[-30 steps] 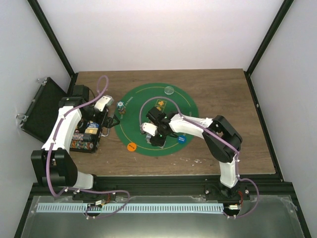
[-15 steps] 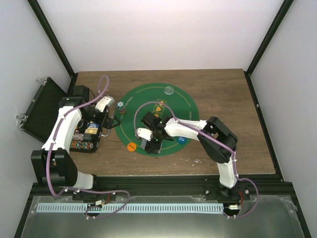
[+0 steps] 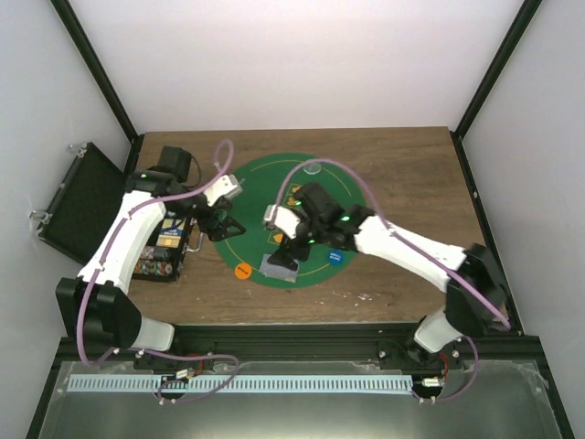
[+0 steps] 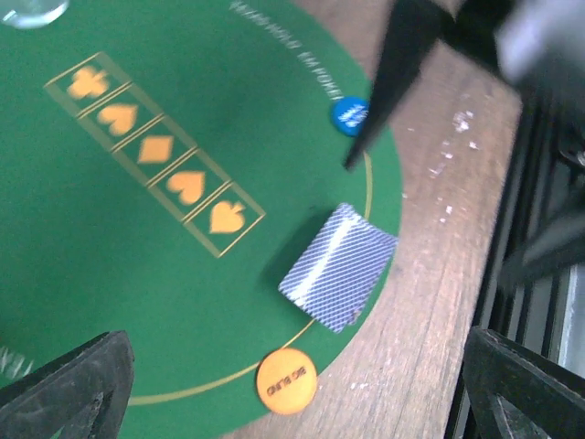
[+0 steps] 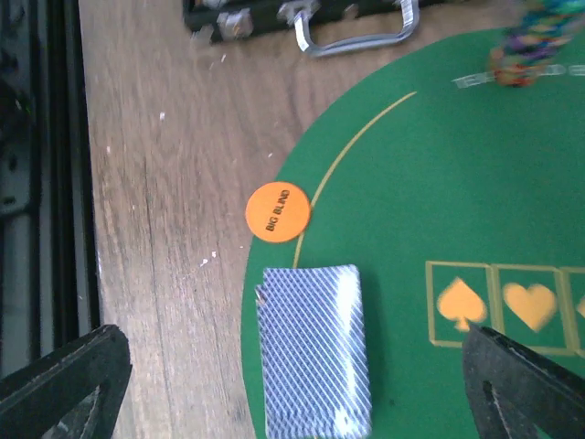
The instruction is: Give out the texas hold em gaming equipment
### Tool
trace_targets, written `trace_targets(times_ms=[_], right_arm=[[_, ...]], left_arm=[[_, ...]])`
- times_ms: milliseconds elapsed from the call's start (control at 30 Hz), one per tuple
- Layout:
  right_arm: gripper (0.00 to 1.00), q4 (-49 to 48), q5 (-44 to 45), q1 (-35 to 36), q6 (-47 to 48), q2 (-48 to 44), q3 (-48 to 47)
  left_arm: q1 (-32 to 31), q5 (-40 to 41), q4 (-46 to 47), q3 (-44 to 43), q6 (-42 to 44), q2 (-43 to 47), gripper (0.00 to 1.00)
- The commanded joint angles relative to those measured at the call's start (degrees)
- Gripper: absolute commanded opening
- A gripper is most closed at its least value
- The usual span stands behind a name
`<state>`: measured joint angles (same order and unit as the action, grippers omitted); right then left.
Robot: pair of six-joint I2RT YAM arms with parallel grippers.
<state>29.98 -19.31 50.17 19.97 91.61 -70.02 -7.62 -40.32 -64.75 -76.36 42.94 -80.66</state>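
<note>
On the mat (image 5: pixel 393 183), cards (image 5: pixel 311 352) lie free; left tool (image 3: pixel 220 226) and right tool (image 3: pixel 291 241) gape.

One card stack (image 5: pixel 315 352), one orange disc (image 5: pixel 278 212), one blue disc (image 4: pixel 349 114), one clear disc (image 3: pixel 313 167), one mat (image 3: pixel 260 183), one case (image 3: pixel 82 197)

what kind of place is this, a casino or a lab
Probably a robot lab cell, not a casino: white walls in a black frame, a left arm and right arm mounted at a table, and a poker mat with a deck.
</note>
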Motion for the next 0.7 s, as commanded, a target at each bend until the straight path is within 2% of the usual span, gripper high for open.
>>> trace_targets(times_ms=[0,133,233,433,667], right_arm=[[1.00,-0.6,-8.8,-9.2,-7.4,-9.5,6.0],[1.00,-2.2,-12.8,-22.2,-17.5,-14.6,10.6],[1.00,-2.8,-12.1,-29.2,-23.4,-14.7,13.2],[1.00,-4.2,-11.7,-30.9,-27.0,-12.7,14.6],[1.00,-4.6,-13.1,-30.8,-27.7,-12.0,15.6]], left_arm=[[-6.9,-4.1,-1.3,0.3,12.7,-1.0,1.00],[-19.1,4.7,-0.9,4.1,17.4,-3.5,1.00],[-23.3,7.6,3.8,8.7,19.7,-5.1,1.00],[-29.7,18.1,18.8,14.9,19.7,-8.3,1.00],[-31.0,20.6,27.1,16.5,17.0,-11.2,1.00]])
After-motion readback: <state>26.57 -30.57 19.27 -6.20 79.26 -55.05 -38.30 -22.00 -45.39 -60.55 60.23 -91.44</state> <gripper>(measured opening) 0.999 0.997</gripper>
